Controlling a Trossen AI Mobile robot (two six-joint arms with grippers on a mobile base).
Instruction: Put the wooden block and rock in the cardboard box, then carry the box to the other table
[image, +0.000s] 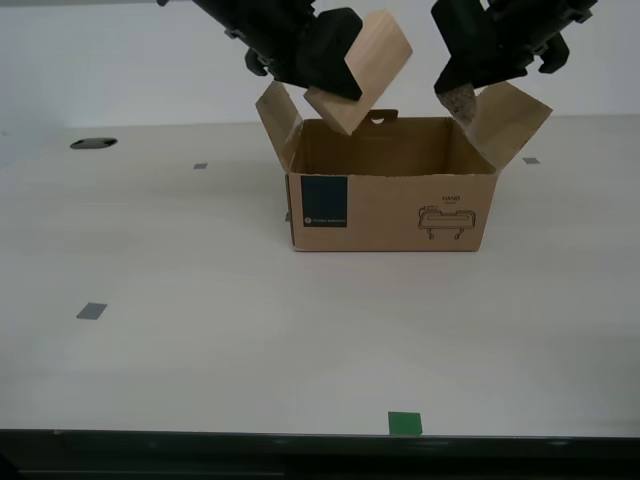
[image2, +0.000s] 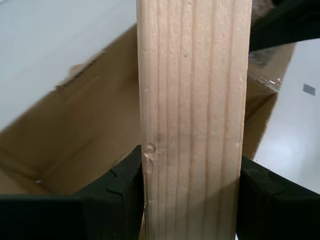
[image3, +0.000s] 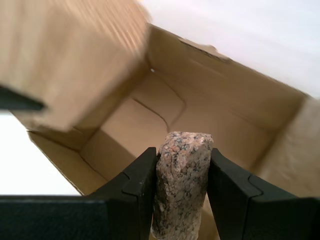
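Nearest the camera in the exterior view, the smooth beige table (image: 200, 330) carries a green tape square (image: 405, 424) at its front edge and a grey one (image: 91, 311) toward the exterior view's left. Further back stands the cardboard box (image: 390, 205), upright and open, its blue label (image: 324, 202) and line drawing facing the camera and its side flaps splayed outward. Above the open top, my second gripper (image2: 192, 200) is clamped on the wooden block (image: 358, 72), which hangs tilted over the part of the opening toward the exterior view's left, its lower corner about level with the rim. My first gripper (image3: 181, 200) pinches the rock (image3: 181, 187) between its pads; the rock (image: 459, 98) sits over the side of the opening toward the exterior view's right, close to the flap there, and the first wrist view looks past it straight onto the bare box floor. I judge the step in hand to be loading the box, with both items poised but neither yet inside. The next move calls for lowering each a little further so they clear the flaps, then parting the jaws to let them drop. The sheet-draped table is not in view, so carrying comes later.
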